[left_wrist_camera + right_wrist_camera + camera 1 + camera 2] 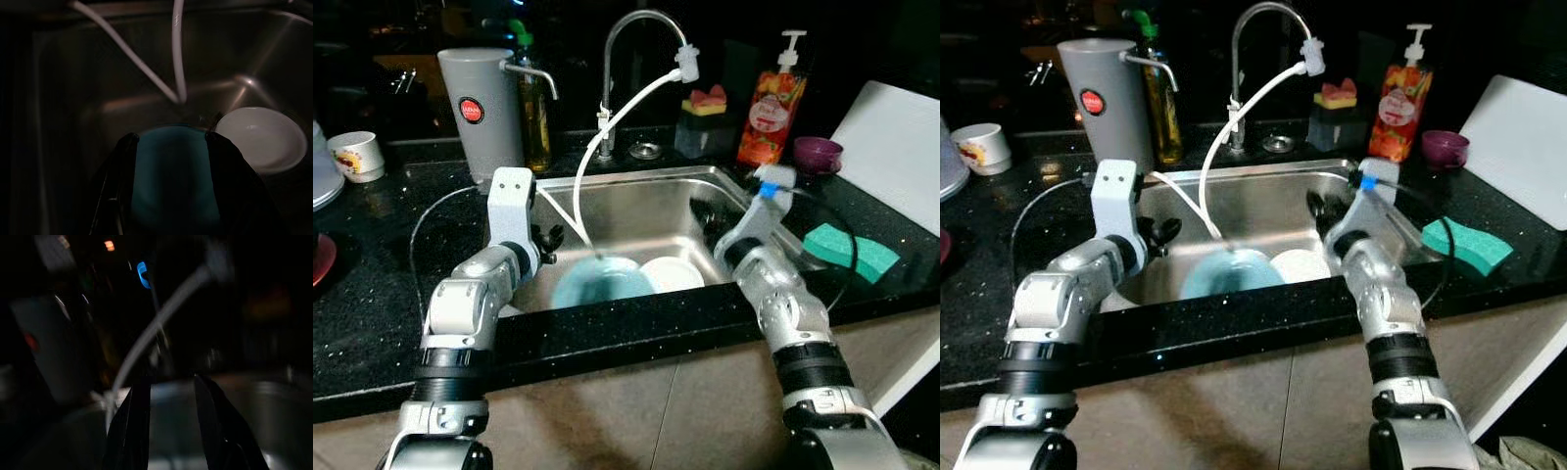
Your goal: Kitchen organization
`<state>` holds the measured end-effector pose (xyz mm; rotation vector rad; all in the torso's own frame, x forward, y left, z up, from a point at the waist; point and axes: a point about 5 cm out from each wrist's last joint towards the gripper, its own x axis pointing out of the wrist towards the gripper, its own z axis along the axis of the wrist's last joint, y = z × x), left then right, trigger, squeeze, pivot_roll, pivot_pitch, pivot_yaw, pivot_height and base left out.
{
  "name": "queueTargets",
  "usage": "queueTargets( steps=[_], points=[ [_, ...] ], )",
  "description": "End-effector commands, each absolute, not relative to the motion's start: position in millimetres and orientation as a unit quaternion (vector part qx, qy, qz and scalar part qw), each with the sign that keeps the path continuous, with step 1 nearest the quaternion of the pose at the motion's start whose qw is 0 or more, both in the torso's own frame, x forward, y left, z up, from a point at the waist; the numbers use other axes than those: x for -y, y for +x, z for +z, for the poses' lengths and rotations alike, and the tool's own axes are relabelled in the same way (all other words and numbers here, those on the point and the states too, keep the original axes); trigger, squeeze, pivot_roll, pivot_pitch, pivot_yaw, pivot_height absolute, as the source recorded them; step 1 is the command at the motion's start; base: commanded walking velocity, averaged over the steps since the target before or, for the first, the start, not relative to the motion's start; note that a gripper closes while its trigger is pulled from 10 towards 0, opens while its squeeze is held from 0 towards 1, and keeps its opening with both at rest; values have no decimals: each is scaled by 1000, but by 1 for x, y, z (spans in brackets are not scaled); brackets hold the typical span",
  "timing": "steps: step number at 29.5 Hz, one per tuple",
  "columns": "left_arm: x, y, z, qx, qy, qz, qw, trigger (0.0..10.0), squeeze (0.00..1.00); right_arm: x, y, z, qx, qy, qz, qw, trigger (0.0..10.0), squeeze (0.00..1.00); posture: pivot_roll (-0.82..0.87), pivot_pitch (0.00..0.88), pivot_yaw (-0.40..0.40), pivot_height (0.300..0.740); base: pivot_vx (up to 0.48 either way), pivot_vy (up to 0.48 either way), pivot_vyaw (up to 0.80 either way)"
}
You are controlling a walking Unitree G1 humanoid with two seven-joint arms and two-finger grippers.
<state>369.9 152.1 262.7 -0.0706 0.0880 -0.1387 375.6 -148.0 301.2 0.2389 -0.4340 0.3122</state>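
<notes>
Blue bowl (173, 181) in the sink (636, 201), left tool (171, 147) gaping around it; squeeze next. Right tool (171, 382) hovers open.

Black speckled counter (372, 313) surrounds the basin. Back edge, from the robot's left: white mug (357, 156) with printed pattern; grey canister (480, 113) with red round label; oil bottle (534, 108) with green cap, just beside the canister; sponge holder (703, 122) carrying a red-and-yellow sponge; orange soap pump bottle (770, 113); purple bowl (818, 154). A teal sponge (850, 251) lies on the counter at the right. A white board (896, 147) stands tilted at far right.
</notes>
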Motion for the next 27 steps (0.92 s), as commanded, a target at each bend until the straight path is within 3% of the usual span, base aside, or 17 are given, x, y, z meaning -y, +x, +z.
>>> queueTargets(
  steps=[1,10,14,20,25,27],
  points=[
    [-154,368,265,-44,-32,-60,997,10000,0,143,369,304,231,106,152,955,10000,0,150,136,-31,740,0,0,0],
    [-162,359,285,25,10,-37,999,10000,0,128,347,308,286,46,106,951,10000,0,149,148,-28,740,0,0,0],
    [-177,347,298,98,-10,3,995,10000,0,136,340,299,280,27,26,959,10000,0,147,156,-28,740,0,0,0],
    [-188,339,303,143,-3,21,990,10000,0,150,340,291,259,9,-14,966,10000,0,146,149,-35,740,0,0,0],
    [-190,334,298,160,15,14,987,10000,0,159,341,287,245,-6,-34,969,10000,0,144,145,-38,740,0,0,0],
    [-180,323,288,165,39,-34,985,10000,0,168,340,280,231,-23,-49,972,10000,0,145,137,-31,740,0,0,0]
  ],
)
